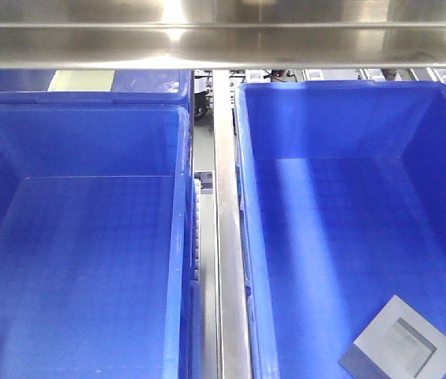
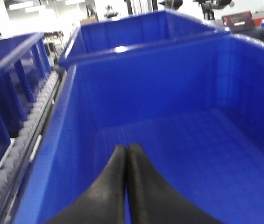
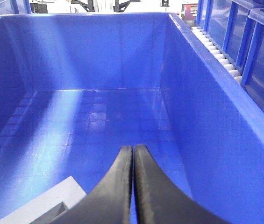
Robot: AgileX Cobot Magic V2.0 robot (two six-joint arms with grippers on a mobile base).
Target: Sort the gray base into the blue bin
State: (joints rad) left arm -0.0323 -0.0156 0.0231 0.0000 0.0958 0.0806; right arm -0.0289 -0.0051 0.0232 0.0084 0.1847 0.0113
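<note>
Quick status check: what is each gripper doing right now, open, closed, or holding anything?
Left gripper: closed, fingertips together, holding nothing, over an empty blue bin.
Right gripper: closed, holding nothing; gray base lies just beside it.

No text, label, brand, number or sign can be read in any view. The blue bin (image 1: 349,142) walls are plain, the gray base (image 1: 400,341) carries no marking, and a reddish panel (image 2: 240,19) far behind the bins is too blurred to read.
</note>
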